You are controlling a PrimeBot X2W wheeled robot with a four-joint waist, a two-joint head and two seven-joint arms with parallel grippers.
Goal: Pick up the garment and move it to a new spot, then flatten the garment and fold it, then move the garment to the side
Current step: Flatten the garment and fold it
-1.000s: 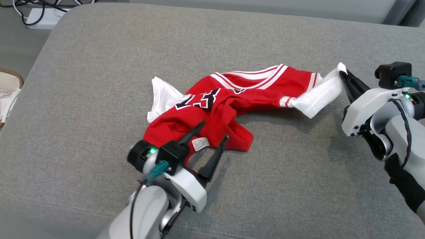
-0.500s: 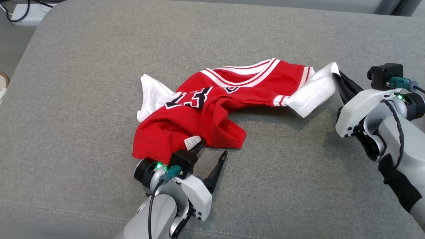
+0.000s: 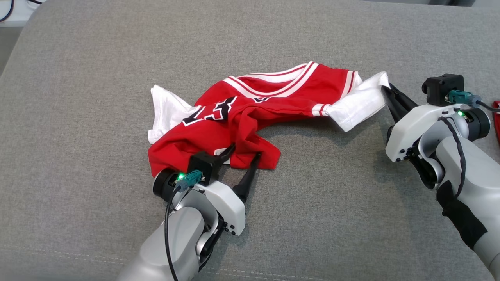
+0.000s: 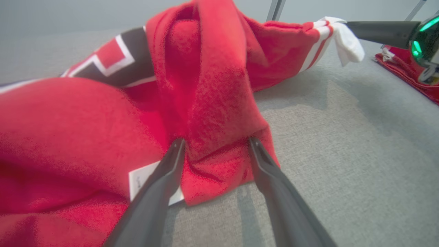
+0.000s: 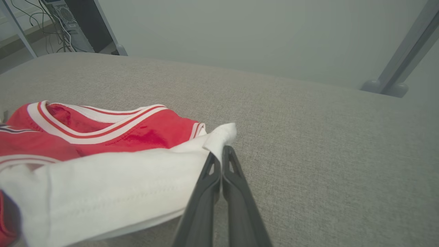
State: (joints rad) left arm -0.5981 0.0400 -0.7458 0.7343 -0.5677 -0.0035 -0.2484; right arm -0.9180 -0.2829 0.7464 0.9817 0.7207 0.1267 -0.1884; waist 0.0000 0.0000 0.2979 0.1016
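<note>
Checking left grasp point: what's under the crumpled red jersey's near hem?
Grey woven cushion shows below the hem of the red-and-white fabric jersey, and a white care label pokes out beside the open left gripper. Whatever lies under the bunched cloth is covered.

Red-and-white knit garment (image 3: 250,113) lies on grey fabric cushion (image 3: 97,58), approx. ctr, long axis running L–R. One white cloth sleeve (image 3: 166,113) is at garment's L end, resting on cushion. Opposite sleeve (image 3: 357,107) is at R end, tip betw. fingers of right tool (image 3: 384,89), which stands R of garment. Left tool (image 3: 245,152) is at garment's near edge, one finger either side of a hem fold. Small white fabric label (image 4: 137,178) is just beside one finger. Second red cloth item (image 4: 404,68) lies on cushion far R, beyond right tool, well apart from garment.
</note>
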